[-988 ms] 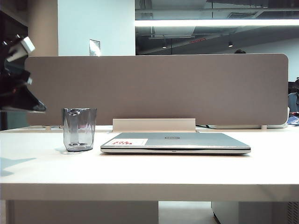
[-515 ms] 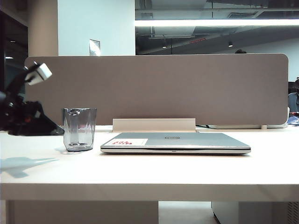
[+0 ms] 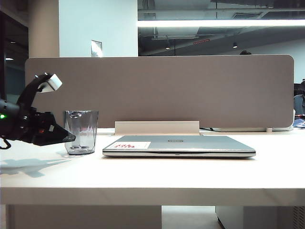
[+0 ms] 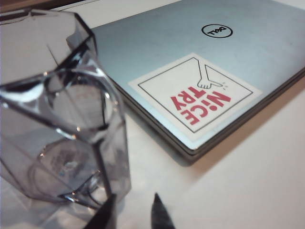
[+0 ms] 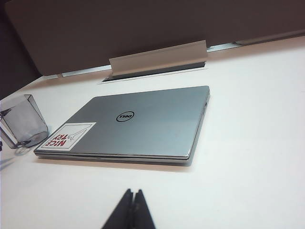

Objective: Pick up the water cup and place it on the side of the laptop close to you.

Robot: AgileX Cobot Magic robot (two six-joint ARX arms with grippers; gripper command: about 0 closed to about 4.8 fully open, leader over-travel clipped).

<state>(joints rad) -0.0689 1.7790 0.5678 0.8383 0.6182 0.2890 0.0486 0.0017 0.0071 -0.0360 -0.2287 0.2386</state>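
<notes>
Your left gripper, jaws apart, sits at the cup's left side, and nothing stands between them. Just right of the cup the shut laptop lies low. The table's near strip is bare. A stand and partition block the far side. Your right gripper, jaws together, hangs over the near table.

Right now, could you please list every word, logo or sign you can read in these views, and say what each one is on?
"DELL": round logo on the lid of the laptop.
"NICE TRY": red letters on the white sticker at one corner of the lid, with a drawn pointing hand.
Small sign on the far wall: too small to read.
</notes>
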